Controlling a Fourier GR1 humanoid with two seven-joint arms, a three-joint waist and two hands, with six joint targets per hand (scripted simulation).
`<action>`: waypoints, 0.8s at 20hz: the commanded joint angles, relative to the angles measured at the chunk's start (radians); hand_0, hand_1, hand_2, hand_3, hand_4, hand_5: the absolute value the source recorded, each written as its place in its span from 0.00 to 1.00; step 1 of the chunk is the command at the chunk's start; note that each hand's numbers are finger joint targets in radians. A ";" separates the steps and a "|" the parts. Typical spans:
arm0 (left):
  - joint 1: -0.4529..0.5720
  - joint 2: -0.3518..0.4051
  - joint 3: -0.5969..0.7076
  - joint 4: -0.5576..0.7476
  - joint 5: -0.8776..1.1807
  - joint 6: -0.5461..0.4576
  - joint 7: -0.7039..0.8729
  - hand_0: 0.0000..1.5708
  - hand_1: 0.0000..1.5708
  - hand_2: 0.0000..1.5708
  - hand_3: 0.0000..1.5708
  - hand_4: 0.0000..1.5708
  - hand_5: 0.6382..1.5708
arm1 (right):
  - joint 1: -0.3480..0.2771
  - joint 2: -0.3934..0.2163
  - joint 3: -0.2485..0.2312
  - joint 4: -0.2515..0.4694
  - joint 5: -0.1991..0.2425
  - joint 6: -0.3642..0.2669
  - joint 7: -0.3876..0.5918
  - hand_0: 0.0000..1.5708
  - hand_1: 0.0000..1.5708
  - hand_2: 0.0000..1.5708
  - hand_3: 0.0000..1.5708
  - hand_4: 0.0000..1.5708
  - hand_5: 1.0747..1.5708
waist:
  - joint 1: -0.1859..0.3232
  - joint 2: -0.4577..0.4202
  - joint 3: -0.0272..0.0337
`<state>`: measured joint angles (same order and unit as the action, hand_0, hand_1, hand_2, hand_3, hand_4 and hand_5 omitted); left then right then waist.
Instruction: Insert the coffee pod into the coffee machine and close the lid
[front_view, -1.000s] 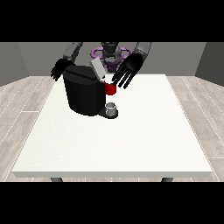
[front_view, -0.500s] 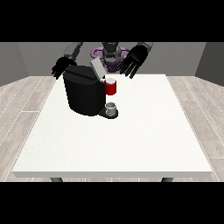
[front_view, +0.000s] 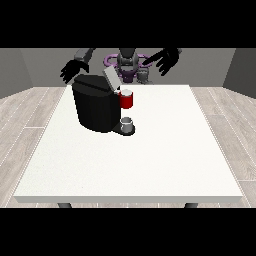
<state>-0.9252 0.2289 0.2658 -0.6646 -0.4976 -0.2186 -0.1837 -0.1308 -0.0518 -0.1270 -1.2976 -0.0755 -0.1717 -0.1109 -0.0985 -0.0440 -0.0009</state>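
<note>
Hand at the view's left (front_view: 74, 70), fingers spread and released, hangs above the black coffee machine (front_view: 97, 105) on the white table (front_view: 150, 150). Lid (front_view: 110, 79) tilted up. Red thing at the machine (front_view: 127, 100); a grey thing (front_view: 128, 123) sits below it on the base. Hand at the view's right (front_view: 166, 59) raised, fingers splayed, holding nothing.

No words, numbers or signs to read anywhere — none on the black coffee machine (front_view: 98, 106), none on the white table (front_view: 150, 150), none on the robot (front_view: 128, 62) — just plain colors.
</note>
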 joint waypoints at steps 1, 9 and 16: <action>0.143 -0.055 0.072 -0.012 0.111 -0.026 -0.078 0.00 0.00 0.00 0.00 0.00 1.00 | 0.093 -0.034 -0.020 -0.006 -0.021 0.050 -0.034 0.00 0.00 0.00 0.00 0.31 1.00 | 0.054 -0.101 0.0002; 0.290 -0.110 0.117 -0.033 0.203 -0.051 -0.050 0.00 0.00 0.00 0.00 0.14 1.00 | 0.064 -0.056 0.070 -0.125 0.010 0.094 0.092 0.00 0.00 0.00 0.00 0.18 1.00 | 0.110 -0.219 0.0004; 0.351 -0.169 0.118 -0.100 0.265 -0.032 -0.087 0.00 0.00 0.00 0.00 0.00 1.00 | -0.084 -0.102 0.074 -0.207 -0.021 0.148 0.175 0.00 0.00 0.00 0.00 0.00 1.00 | 0.136 -0.158 0.0006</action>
<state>-0.6083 0.0854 0.3758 -0.7308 -0.2708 -0.2580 -0.2450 -0.1578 -0.1590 -0.0744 -1.4647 -0.0874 -0.0389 0.0271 0.0271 -0.2294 -0.0004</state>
